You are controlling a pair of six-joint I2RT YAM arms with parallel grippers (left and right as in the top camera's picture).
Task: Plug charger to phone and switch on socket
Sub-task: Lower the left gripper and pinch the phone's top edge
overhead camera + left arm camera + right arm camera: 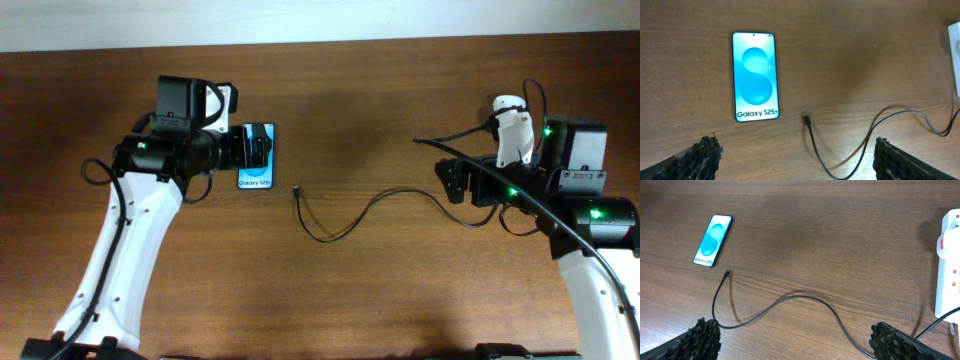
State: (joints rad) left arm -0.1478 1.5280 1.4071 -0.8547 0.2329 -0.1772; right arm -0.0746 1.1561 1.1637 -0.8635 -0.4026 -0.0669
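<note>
The phone (258,170) lies flat on the wooden table, its blue screen up; it also shows in the left wrist view (755,76) and the right wrist view (713,240). The charger, a thin black cable (352,220), curves across the table; its plug tip (297,191) lies just right of the phone's bottom end (805,118) (728,273). The white socket (515,132) sits at the far right, partly under the right arm (949,265). My left gripper (240,148) is open and empty above the phone's far end. My right gripper (457,180) is open and empty above the cable.
The socket's white body shows at the right edge of the left wrist view. A pale strip (320,20) borders the table's far edge. The robots' black cables loop beside each arm (95,170).
</note>
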